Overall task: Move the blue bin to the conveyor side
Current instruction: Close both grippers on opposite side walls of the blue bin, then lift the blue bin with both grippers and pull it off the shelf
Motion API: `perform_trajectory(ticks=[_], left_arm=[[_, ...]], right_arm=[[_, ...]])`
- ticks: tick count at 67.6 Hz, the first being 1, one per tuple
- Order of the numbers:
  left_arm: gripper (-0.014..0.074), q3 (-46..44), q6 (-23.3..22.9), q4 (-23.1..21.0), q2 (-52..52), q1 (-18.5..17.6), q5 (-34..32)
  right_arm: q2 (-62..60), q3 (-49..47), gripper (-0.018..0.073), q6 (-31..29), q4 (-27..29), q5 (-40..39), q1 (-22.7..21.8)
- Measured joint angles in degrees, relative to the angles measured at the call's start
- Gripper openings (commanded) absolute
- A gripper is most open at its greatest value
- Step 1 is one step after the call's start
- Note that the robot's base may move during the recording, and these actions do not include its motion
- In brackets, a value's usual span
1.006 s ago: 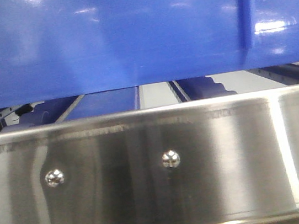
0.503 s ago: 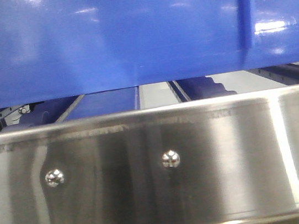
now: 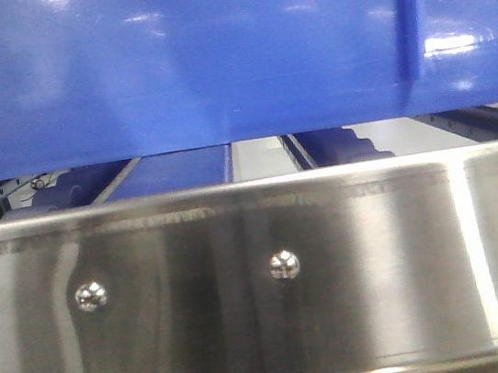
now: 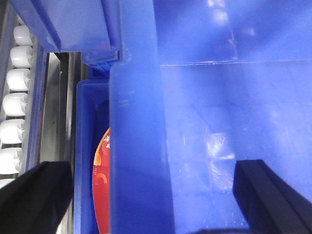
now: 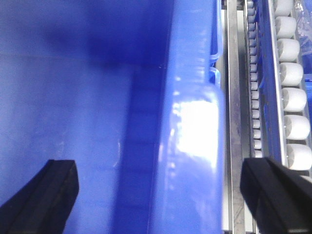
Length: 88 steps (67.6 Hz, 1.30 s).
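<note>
blue bin (image 3: 212, 52) is sitting with one side wall inside the open left claw (image 4: 146, 170), the opposite wall inside the open right claw (image 5: 158, 168).

Left end effector (image 4: 151, 207) spread wide across the blue bin (image 4: 141, 146) rim: one dark finger inside, one outside, neither touching. Left of the rim, a red-orange item (image 4: 100, 190) in a second blue container (image 4: 84, 146); farther left, white rollers (image 4: 14, 105).
</note>
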Motion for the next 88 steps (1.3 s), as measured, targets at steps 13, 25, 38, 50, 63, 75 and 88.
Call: perform_trajectory(ticks=[13, 25, 38, 50, 63, 75, 88], left_arm=[[0.0568, 0.0, 0.0, 0.0, 0.0, 0.0, 0.0], [0.056, 0.0, 0.0, 0.0, 0.0, 0.0, 0.0], [0.033, 0.0, 0.0, 0.0, 0.0, 0.0, 0.0], [-0.0016, 0.0, 0.1, 0.6, 0.0, 0.1, 0.2], [-0.0009, 0.1, 0.1, 0.5, 0.0, 0.1, 0.2], [-0.0009, 0.1, 0.1, 0.5, 0.0, 0.1, 0.2], [-0.0009, 0.2, 0.1, 0.6, -0.5, 0.1, 0.8]], right_arm=[[-0.6, 0.0, 0.0559, 0.0, 0.0, 0.0, 0.0], [-0.6, 0.0, 0.0505, 0.0, 0.0, 0.0, 0.0], [-0.6, 0.0, 0.0142, 0.0, 0.0, 0.0, 0.0], [-0.7, -0.1, -0.0076, 0.4, -0.9, 0.0, -0.1], [-0.7, -0.2, -0.0072, 0.4, -0.9, 0.0, -0.1], [-0.7, -0.2, -0.0071, 0.5, -0.9, 0.0, -0.1], [-2.1, 0.1, -0.008, 0.5, -0.5, 0.6, -0.1]])
